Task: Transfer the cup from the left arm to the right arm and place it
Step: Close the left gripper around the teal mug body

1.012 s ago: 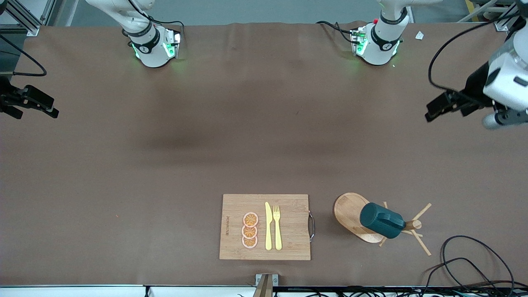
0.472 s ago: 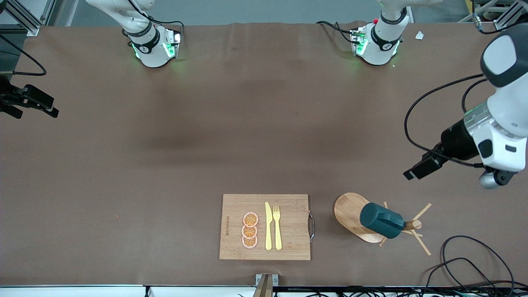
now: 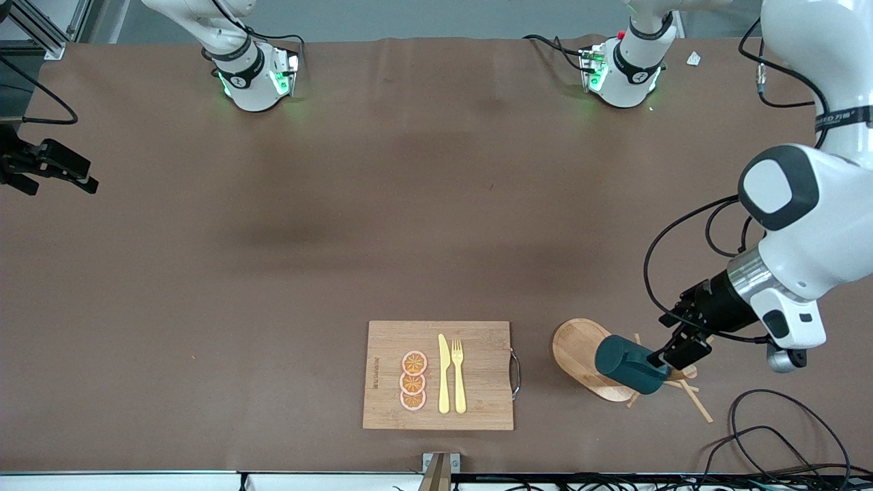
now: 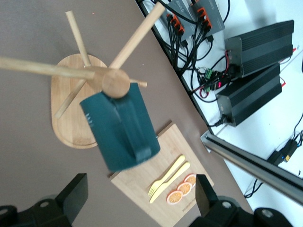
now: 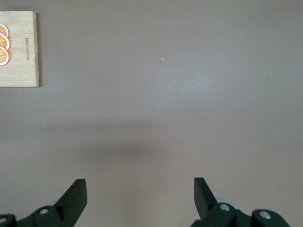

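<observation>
The dark teal cup [image 3: 631,365] hangs tilted on a peg of the wooden peg stand [image 3: 576,348], near the front camera toward the left arm's end of the table. My left gripper [image 3: 685,349] is open and empty, up over the stand's pegs, close beside the cup's end and not around it. In the left wrist view the cup [image 4: 120,127] with its handle shows ahead of the open left gripper [image 4: 139,191], under the stand's top [image 4: 116,81]. My right gripper [image 3: 82,179] waits open over the table's edge at the right arm's end; the right wrist view shows it [image 5: 139,194] over bare mat.
A wooden cutting board [image 3: 481,337] lies beside the stand, toward the right arm's end, with a yellow knife [image 3: 443,374], a yellow fork [image 3: 458,375] and three orange slices [image 3: 413,380] on it. Black cables [image 3: 771,429] lie at the table corner near the stand.
My left arm has swung down from the table's edge toward the front camera, bringing its gripper next to the cup on the stand. The right arm and the cup have not moved.
</observation>
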`<action>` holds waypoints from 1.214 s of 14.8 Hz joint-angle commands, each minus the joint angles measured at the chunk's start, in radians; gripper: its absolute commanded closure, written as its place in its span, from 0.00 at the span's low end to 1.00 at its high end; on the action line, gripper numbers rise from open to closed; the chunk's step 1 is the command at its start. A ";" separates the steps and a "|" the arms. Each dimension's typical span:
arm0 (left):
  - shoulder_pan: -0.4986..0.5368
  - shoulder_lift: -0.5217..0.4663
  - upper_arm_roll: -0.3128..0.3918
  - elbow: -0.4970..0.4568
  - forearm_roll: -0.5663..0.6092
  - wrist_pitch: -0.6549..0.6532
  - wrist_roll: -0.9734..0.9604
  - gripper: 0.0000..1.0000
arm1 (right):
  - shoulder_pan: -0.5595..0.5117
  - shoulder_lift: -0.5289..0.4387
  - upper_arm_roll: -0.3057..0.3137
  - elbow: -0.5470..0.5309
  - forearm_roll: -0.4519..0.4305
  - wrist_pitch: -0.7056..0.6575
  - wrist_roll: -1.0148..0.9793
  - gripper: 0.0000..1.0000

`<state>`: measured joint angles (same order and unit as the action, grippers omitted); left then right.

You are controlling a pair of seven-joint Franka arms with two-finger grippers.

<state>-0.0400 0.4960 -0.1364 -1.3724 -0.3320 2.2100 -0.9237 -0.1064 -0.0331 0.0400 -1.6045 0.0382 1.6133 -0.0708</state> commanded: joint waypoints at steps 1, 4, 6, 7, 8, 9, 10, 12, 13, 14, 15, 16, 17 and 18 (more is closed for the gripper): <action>0.003 0.050 -0.002 0.039 -0.013 0.040 -0.014 0.00 | 0.001 -0.022 -0.002 -0.009 0.014 -0.009 -0.003 0.00; -0.003 0.079 -0.003 0.038 -0.016 0.085 -0.015 0.00 | -0.004 -0.022 -0.005 -0.011 0.014 -0.012 -0.003 0.00; -0.003 0.098 -0.003 0.038 -0.041 0.089 -0.014 0.00 | -0.007 -0.021 -0.006 -0.011 0.014 -0.010 -0.006 0.00; -0.003 0.104 -0.002 0.038 -0.059 0.089 -0.011 0.00 | -0.007 -0.021 -0.006 -0.011 0.014 -0.006 -0.007 0.00; -0.003 0.110 -0.002 0.038 -0.064 0.089 -0.011 0.00 | -0.004 -0.021 -0.006 -0.011 0.014 -0.003 -0.007 0.00; -0.006 0.116 -0.002 0.038 -0.064 0.096 -0.009 0.00 | -0.004 -0.021 -0.006 -0.012 0.014 -0.006 -0.006 0.00; -0.006 0.122 -0.002 0.038 -0.064 0.112 -0.012 0.00 | -0.007 -0.021 -0.006 -0.012 0.014 -0.006 -0.006 0.00; -0.008 0.133 -0.003 0.036 -0.064 0.123 -0.012 0.00 | -0.012 -0.019 -0.006 -0.012 0.014 -0.001 -0.009 0.00; -0.008 0.138 -0.003 0.036 -0.064 0.126 -0.012 0.00 | -0.010 -0.019 -0.006 -0.012 0.012 -0.003 -0.009 0.00; -0.008 0.141 -0.003 0.036 -0.064 0.131 -0.012 0.00 | -0.010 -0.019 -0.006 -0.012 0.014 -0.003 -0.009 0.00; -0.008 0.145 -0.005 0.036 -0.064 0.142 -0.014 0.00 | -0.012 -0.019 -0.006 -0.012 0.012 -0.003 -0.009 0.00; -0.008 0.147 -0.011 0.036 -0.065 0.146 -0.015 0.00 | -0.010 -0.019 -0.006 -0.012 0.014 -0.003 -0.011 0.00; -0.006 0.153 -0.015 0.036 -0.065 0.148 -0.015 0.00 | -0.010 -0.019 -0.006 -0.012 0.014 -0.003 -0.009 0.00; -0.008 0.154 -0.015 0.036 -0.073 0.148 -0.015 0.00 | -0.010 -0.019 -0.006 -0.012 0.014 -0.003 -0.011 0.00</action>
<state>-0.0434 0.6314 -0.1453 -1.3617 -0.3847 2.3480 -0.9255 -0.1083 -0.0332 0.0311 -1.6045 0.0382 1.6108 -0.0707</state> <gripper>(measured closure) 0.000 0.000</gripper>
